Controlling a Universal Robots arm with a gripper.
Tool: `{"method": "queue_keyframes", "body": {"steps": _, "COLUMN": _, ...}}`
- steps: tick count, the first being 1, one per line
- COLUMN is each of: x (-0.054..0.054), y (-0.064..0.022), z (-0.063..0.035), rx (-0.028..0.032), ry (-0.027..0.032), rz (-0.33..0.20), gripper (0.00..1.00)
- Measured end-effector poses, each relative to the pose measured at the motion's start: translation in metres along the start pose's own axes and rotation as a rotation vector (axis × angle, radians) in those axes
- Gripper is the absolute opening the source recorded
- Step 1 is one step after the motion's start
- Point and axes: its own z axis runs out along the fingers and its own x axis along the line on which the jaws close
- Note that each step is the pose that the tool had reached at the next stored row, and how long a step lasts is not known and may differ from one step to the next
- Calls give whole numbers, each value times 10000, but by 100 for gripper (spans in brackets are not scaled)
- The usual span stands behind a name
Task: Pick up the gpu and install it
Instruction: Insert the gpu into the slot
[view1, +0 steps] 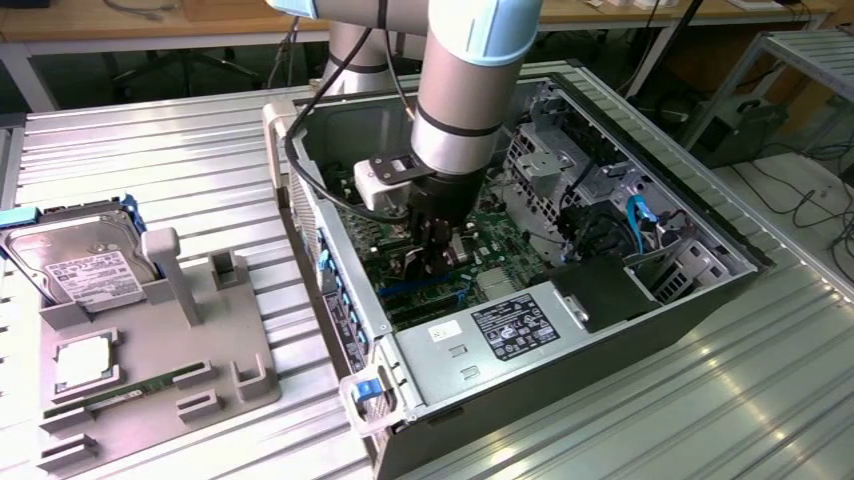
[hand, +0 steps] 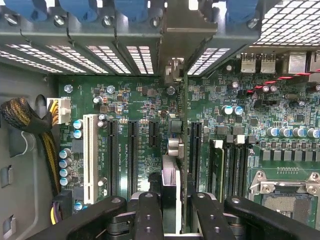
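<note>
The open computer case (view1: 667, 300) lies on its side with the green motherboard (hand: 135, 100) facing up. My gripper (view1: 434, 250) is down inside the case, over the expansion slots. In the wrist view the gripper (hand: 172, 217) is shut on the gpu (hand: 171, 180), which is a thin card seen edge-on between the black fingers (hand: 149, 215). The card stands in line with the black slots (hand: 133, 150), and its pale metal bracket (hand: 175, 70) reaches the case's rear slot openings. Whether its lower edge sits in a slot is hidden.
On the exterior view's left, a grey fixture (view1: 247, 375) holds a silver hard drive (view1: 80, 265), a processor (view1: 83, 362) and a green memory stick (view1: 127, 395). Inside the case are the power supply (view1: 514, 325), a white slot (hand: 91, 150), a yellow-black cable bundle (hand: 30, 122) and the processor socket (hand: 285, 200).
</note>
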Motion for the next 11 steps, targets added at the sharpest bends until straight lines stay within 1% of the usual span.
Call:
{"method": "queue_keyframes", "body": {"steps": 4, "x": 1, "y": 1, "z": -40, "rx": -6, "ry": -2, "rz": 1, "gripper": 28}}
{"method": "queue_keyframes", "body": {"steps": 11, "x": 1, "y": -18, "z": -41, "rx": -6, "ry": -3, "rz": 0, "gripper": 28}}
